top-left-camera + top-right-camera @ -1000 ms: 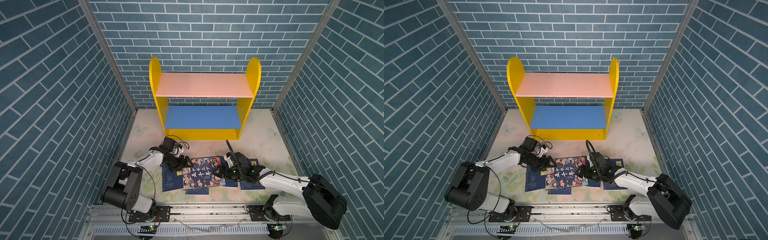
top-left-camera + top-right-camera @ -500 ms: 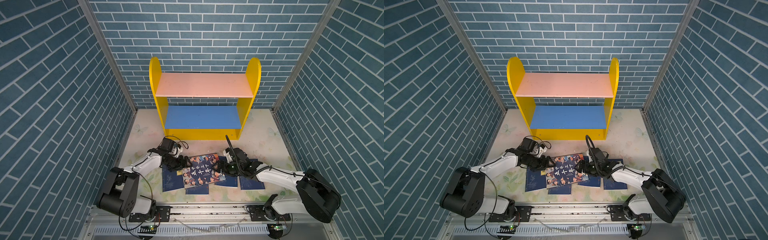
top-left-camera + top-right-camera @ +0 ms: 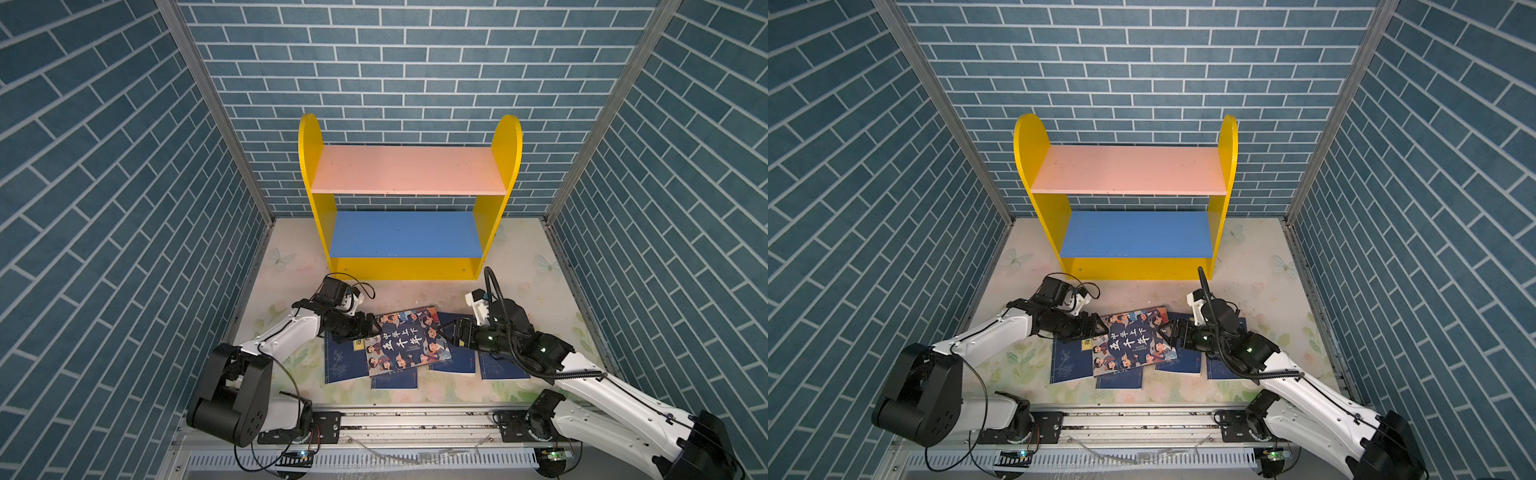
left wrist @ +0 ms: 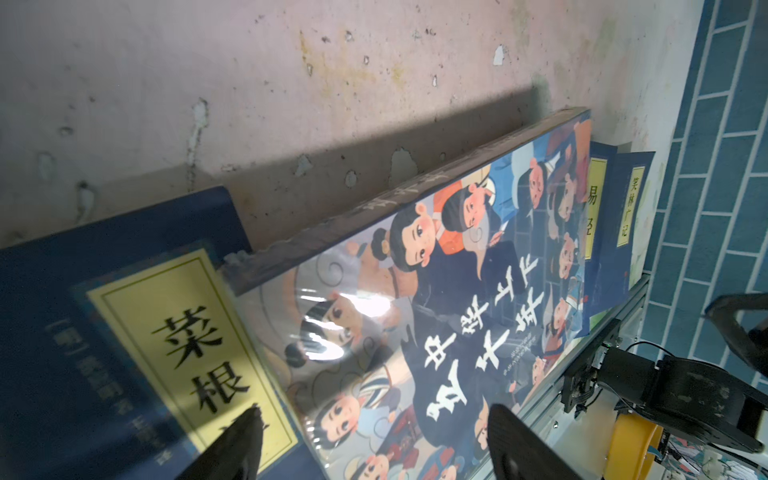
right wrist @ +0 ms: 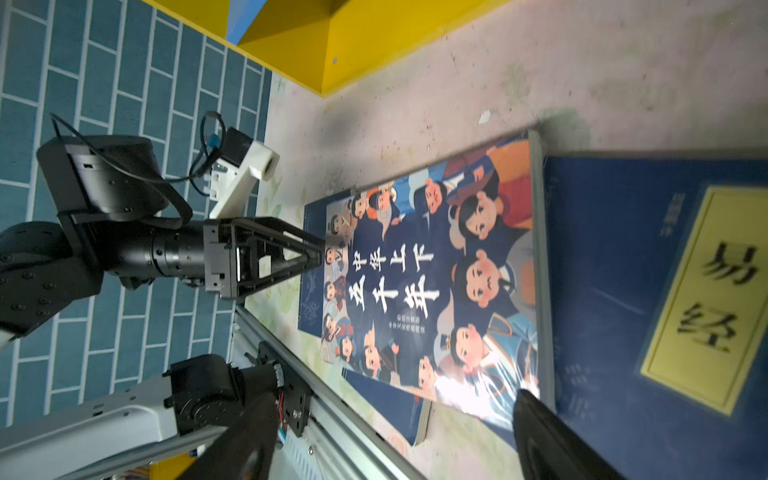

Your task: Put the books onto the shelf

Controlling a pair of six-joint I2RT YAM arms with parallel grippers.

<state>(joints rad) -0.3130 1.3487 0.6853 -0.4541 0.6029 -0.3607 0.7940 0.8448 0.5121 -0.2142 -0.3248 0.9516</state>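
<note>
The large book with cartoon faces (image 3: pixel 407 343) (image 3: pixel 1133 343) lies askew on top of several thin navy books (image 3: pixel 343 363) with yellow labels, near the table's front edge. My left gripper (image 3: pixel 372 328) (image 3: pixel 1100 328) is open at its left edge, low over a navy book (image 4: pixel 124 311). My right gripper (image 3: pixel 446 334) (image 3: pixel 1169 336) is open at its right edge. In the left wrist view the cartoon book (image 4: pixel 436 291) lies beyond the open gripper (image 4: pixel 374 419). In the right wrist view it (image 5: pixel 436 282) lies beyond that open gripper (image 5: pixel 390 415). The shelf (image 3: pixel 409 199) stands bare at the back.
Blue brick walls (image 3: pixel 124 208) close in the left, right and back. A metal rail (image 3: pixel 415 419) runs along the front edge just in front of the books. A strip of floral tabletop (image 3: pixel 415 291) lies between the books and the shelf's yellow base.
The cartoon book has turned slightly, its right end now further back. My right gripper has risen. My left gripper has hardly moved.
</note>
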